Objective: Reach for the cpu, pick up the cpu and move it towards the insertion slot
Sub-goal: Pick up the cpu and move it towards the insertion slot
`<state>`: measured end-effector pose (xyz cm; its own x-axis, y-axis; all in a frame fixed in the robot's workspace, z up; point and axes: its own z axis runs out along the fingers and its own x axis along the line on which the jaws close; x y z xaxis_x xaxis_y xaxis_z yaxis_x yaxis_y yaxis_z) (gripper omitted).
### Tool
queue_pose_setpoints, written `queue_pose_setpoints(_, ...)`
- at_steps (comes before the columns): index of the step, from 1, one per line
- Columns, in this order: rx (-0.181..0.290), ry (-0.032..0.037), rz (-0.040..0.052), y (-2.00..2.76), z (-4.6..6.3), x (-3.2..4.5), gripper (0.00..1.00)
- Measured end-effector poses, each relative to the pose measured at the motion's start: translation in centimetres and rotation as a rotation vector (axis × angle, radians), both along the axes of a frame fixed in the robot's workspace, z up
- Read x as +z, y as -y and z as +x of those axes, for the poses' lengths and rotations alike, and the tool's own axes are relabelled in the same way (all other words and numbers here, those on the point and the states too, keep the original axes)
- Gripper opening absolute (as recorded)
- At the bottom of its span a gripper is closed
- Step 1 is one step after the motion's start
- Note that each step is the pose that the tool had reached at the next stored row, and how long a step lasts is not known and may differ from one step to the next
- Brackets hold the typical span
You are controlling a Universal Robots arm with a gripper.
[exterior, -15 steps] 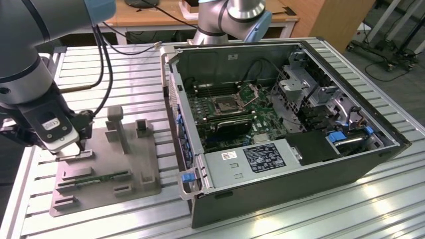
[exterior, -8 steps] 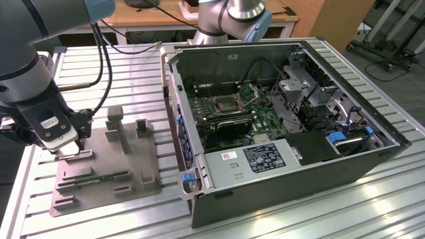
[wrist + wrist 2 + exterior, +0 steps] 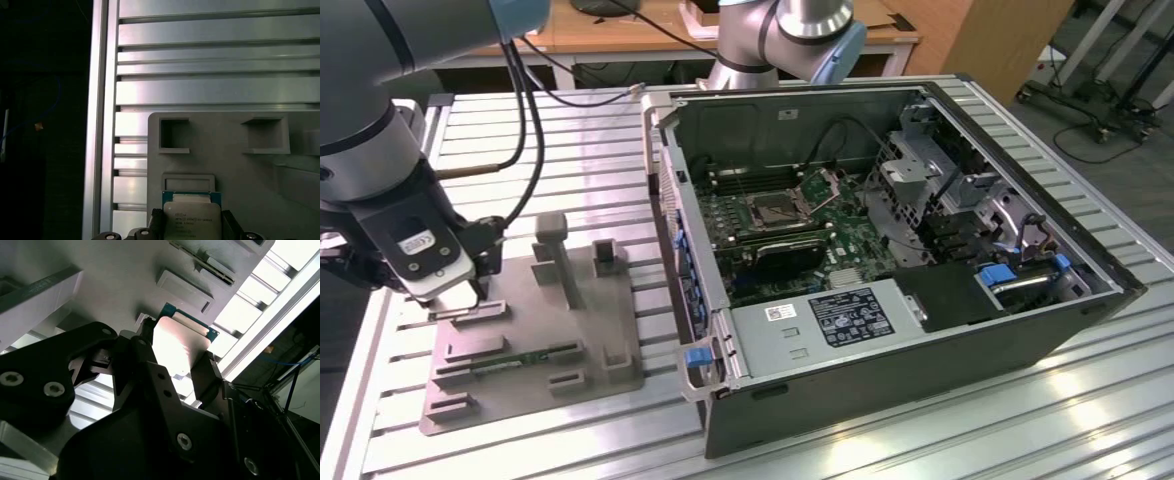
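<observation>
In the exterior view, the gripper (image 3: 456,298) is seen low over the corner of the grey tray (image 3: 594,350) that lies nearest the table (image 3: 520,130) edge on the exterior view's left. A green memory strip (image 3: 520,358) is lodged in one of the tray's grooves. The open computer case (image 3: 881,400) is set well apart towards the exterior view's right. Inside it, the insertion slot (image 3: 774,210) is exposed on the board with its bracket raised. Bare slatted table is left between tray and case.

In the second wrist view, the cpu (image 3: 180,345) is shown from close by. It is clasped at two opposite edges by the dark fingers (image 3: 136,357), which are drawn in narrowly against it. It is lifted clear of the tray.

In the first wrist view, the cpu (image 3: 192,220) is held between the fingers (image 3: 227,222) just beside a shallow rectangular recess (image 3: 188,182). Two square recesses (image 3: 174,135) are seen farther along the tray. The tray corner is close to the table's edge rail (image 3: 100,125), with dark floor beyond it.
</observation>
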<state>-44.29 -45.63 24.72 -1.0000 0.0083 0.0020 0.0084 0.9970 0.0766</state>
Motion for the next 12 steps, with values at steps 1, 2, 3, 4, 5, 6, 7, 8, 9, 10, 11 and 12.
queue_pose_setpoints(1,0.0,0.0,0.0,0.0,0.0,0.05,0.54)
queue_pose_setpoints(2,0.0,-0.0001,0.0,0.0,0.0,0.12,0.54)
queue_pose_setpoints(3,0.0,-0.0001,0.0,0.0,0.0,0.18,0.54)
queue_pose_setpoints(4,0.0,0.0,0.0,0.0,0.0,0.24,0.54)
queue_pose_setpoints(5,0.0,0.0,0.0,0.0,0.0,0.3,0.54)
queue_pose_setpoints(6,0.0,0.0001,0.0,0.0,-0.01,0.35,0.54)
queue_pose_setpoints(7,0.0,0.0001,0.0001,0.0,-0.01,0.41,0.54)
queue_pose_setpoints(8,0.0,0.0002,0.0001,0.0,-0.01,0.47,0.54)
queue_pose_setpoints(9,0.0,0.0001,0.0,0.0,-0.01,0.53,0.54)
queue_pose_setpoints(10,0.0,0.0001,0.0001,0.0,-0.02,0.58,0.54)
queue_pose_setpoints(11,0.0,0.0002,0.0001,0.0,-0.02,0.62,0.54)
queue_pose_setpoints(12,0.0,0.0002,0.0001,0.0,-0.02,0.67,0.54)
